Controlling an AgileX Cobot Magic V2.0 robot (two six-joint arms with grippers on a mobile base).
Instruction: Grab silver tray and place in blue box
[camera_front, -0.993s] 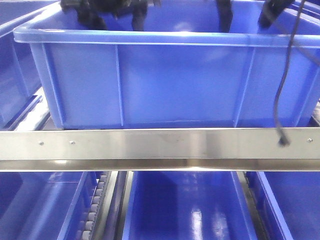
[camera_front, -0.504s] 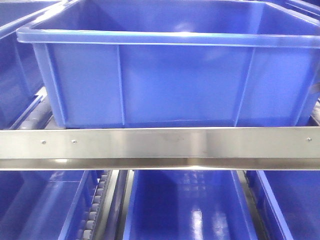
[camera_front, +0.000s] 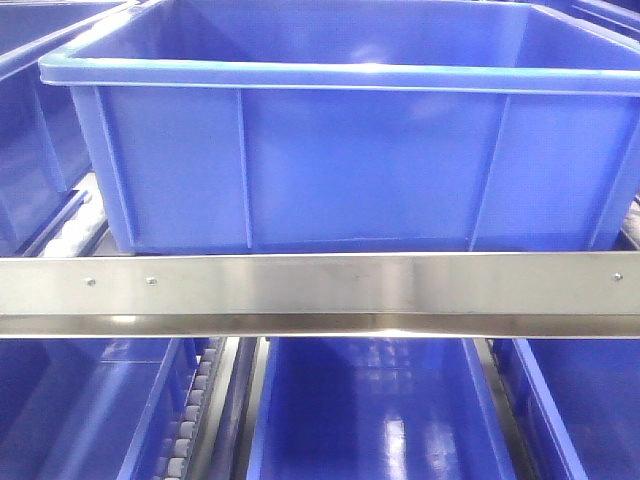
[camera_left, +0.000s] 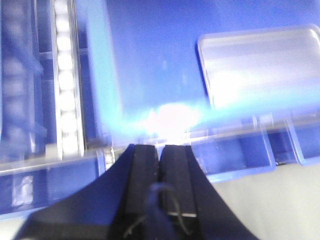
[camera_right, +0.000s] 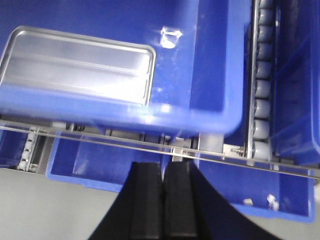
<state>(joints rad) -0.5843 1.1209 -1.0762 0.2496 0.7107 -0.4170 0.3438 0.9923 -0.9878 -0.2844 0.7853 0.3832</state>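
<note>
The silver tray (camera_right: 75, 65) lies flat on the floor of the blue box (camera_right: 210, 60), two long ridges across it; the left wrist view shows the silver tray (camera_left: 260, 67) blurred at the upper right. The blue box (camera_front: 340, 150) fills the front view on the upper shelf, its inside hidden there. My left gripper (camera_left: 160, 150) is shut and empty, outside the box's near rim. My right gripper (camera_right: 162, 167) is also shut with nothing in it, below the box's near rim. Neither arm shows in the front view.
A steel rail (camera_front: 320, 290) crosses the front of the shelf. More blue crates (camera_front: 380, 410) sit on the lower level and at the left (camera_front: 30, 130). Roller tracks (camera_right: 262, 80) run beside the box. Grey floor (camera_right: 50, 210) lies below.
Two seconds ago both arms and a cable hung over the box's far rim in the front view; they have gone from that view. The box has shifted slightly.
</note>
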